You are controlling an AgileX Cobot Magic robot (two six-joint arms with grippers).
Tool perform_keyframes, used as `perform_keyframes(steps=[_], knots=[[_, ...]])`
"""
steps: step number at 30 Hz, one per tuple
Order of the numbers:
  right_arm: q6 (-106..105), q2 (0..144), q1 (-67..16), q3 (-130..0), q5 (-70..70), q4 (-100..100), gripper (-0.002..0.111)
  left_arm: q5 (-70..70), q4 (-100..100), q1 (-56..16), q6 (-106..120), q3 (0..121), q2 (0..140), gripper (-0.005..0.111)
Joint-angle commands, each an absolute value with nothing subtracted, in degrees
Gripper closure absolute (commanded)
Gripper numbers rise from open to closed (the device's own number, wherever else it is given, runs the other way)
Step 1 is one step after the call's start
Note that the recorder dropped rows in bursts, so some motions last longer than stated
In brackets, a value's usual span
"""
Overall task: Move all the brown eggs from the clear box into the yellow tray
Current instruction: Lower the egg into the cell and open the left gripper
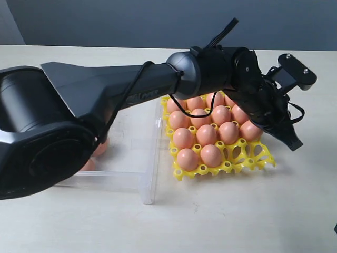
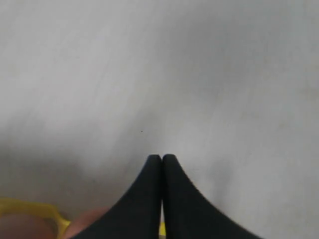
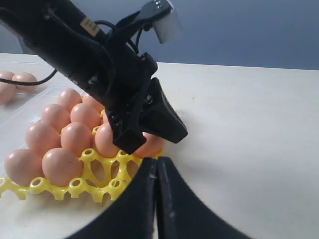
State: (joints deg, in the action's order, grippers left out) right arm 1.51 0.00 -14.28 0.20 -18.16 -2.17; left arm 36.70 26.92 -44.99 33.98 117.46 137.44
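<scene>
- On a pale table (image 1: 253,216), the yellow tray (image 1: 227,165) sits just to the right of the clear box (image 1: 150,174), the two close together, seen from the exterior camera.
- Brown eggs (image 1: 207,134) fill most of the tray's cups; the two cups at its near right corner are bare.
- The left arm (image 1: 105,84) reaches in from the left, across the box and over the tray's far rows, hiding much of the box.
- The left gripper (image 1: 292,141) points down and to the right at the tray's right edge, its tips past the rim and above bare table.
- Its black fingers are pressed flat together with nothing between them; the left wrist camera shows only tabletop ahead of the tips, with a sliver of tray and two eggs behind them.
- The nearest egg lies in the tray's right-hand column, just beside and below the fingers; whether they touch it cannot be told.
- A few more eggs show in the box, partly hidden under the arm, well apart from that gripper.
- The right gripper (image 3: 157,162) hangs off the tray's right side, near it, fingers closed against each other and empty, facing the tray.
</scene>
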Motion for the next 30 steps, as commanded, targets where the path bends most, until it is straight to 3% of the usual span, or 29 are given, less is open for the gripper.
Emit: perform_keyframes(steps=[1,9,21,30], knots=[[1.5,0.0,-14.4,0.0,-17.5,-2.0,0.107,40.3,25.8,-44.5,33.4,118.0,138.7,0.106],[1.5,0.0,-14.4,0.0,-17.5,-2.0,0.107,43.0,21.7,-44.5,33.4,118.0,136.2,0.106],[1.5,0.0,-14.4,0.0,-17.5,-2.0,0.107,30.8,19.9,-44.5,33.4,118.0,136.1,0.106],[1.5,0.0,-14.4,0.0,-17.5,-2.0,0.107,32.6,19.5,-44.5,33.4,118.0,139.2,0.106]])
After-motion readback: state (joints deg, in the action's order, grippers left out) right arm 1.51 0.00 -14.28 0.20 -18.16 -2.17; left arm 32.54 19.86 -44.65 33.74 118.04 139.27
